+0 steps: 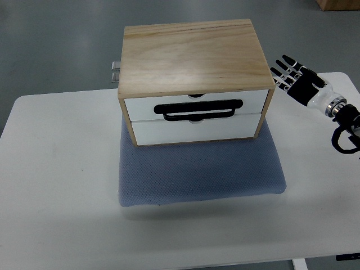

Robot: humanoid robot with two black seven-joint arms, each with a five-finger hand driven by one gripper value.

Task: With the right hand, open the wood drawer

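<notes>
Right hand [292, 76] hangs just beside the right wall of the wood drawer box [194, 59], below the level of its top, not touching it. Fingers [284, 68] are spread and nearly straight, holding nothing, tips aimed at the box side. Black palm, white wrist cuff, then a dark cable loop trail off toward the right edge of the view, so the forearm runs diagonally away from the box.

Box sits on a blue-grey mat [199, 174], which lies on a white table [50, 185]. Mat extends well in front of the box; nothing rests on that free strip. Box has a pale wood top and sides and 2 white drawer fronts stacked 1 over the other. Both fronts appear flush with the frame, so closed. A black bar handle [199, 108] runs horizontally across the seam between the 2 fronts; I cannot tell which drawer it belongs to. Fronts face the near side of the table; the box's long axis runs left to right.

Small metal fitting [115, 70] sticks out from the box's left rear corner. No object stands between the hand and the box.
</notes>
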